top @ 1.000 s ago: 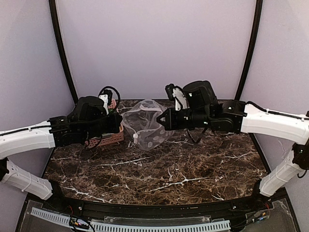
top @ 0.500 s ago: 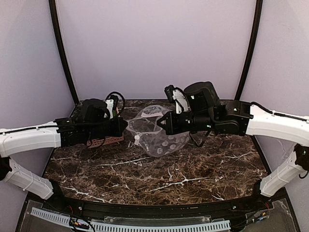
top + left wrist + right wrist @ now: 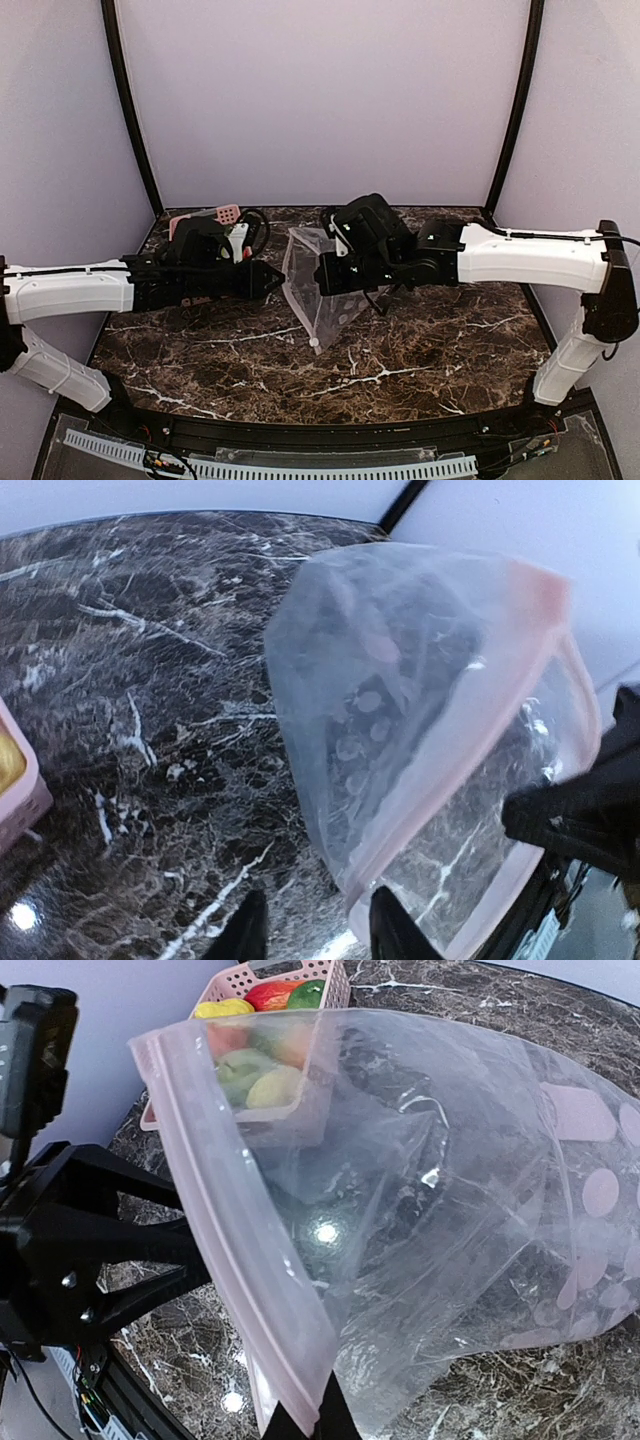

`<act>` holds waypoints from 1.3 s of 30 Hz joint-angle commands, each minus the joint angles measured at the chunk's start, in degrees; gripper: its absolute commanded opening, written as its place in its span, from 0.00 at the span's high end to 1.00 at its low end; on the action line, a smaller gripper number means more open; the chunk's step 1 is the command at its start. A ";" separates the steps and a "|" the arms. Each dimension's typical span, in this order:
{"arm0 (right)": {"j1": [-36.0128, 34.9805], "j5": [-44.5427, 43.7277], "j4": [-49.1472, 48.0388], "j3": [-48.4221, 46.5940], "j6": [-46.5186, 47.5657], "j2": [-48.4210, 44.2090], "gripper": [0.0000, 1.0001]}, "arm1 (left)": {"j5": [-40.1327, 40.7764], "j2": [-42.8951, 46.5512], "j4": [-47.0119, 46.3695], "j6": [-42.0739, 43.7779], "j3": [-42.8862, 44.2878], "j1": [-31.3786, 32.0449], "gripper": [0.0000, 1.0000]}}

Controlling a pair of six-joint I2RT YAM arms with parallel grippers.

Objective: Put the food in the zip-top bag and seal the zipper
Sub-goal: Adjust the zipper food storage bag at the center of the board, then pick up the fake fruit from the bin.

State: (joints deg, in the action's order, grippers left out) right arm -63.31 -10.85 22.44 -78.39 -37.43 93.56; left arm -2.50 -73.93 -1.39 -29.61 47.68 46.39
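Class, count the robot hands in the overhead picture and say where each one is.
2. The left hand is just left of the zip-top bag, open. The right hand is on the bag's right side, shut on its zipper.

Food (image 3: 272,996) partly blurred behind zip-top bag (image 3: 470,1150)

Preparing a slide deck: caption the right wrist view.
Right gripper pinches the clear bag by its pink zipper strip; toy food sits in the pink basket behind.
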 commanded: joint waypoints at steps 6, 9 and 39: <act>0.63 -0.54 0.85 -3.74 -1.35 2.43 1.00 | -3.78 10.79 9.84 4.70 2.14 -0.36 0.31; 0.64 -0.10 0.85 -4.09 -1.25 2.75 1.00 | 0.79 11.35 19.54 7.70 5.70 -2.81 0.22; 0.65 0.58 0.07 -3.70 -0.93 2.46 1.00 | 19.72 -18.80 31.94 29.24 22.63 -20.27 0.50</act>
State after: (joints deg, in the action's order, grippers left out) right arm -62.94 -10.11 23.62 -80.99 -38.26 95.94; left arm 13.78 -91.50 29.19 -2.72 69.38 26.50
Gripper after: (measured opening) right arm 0.006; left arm 0.533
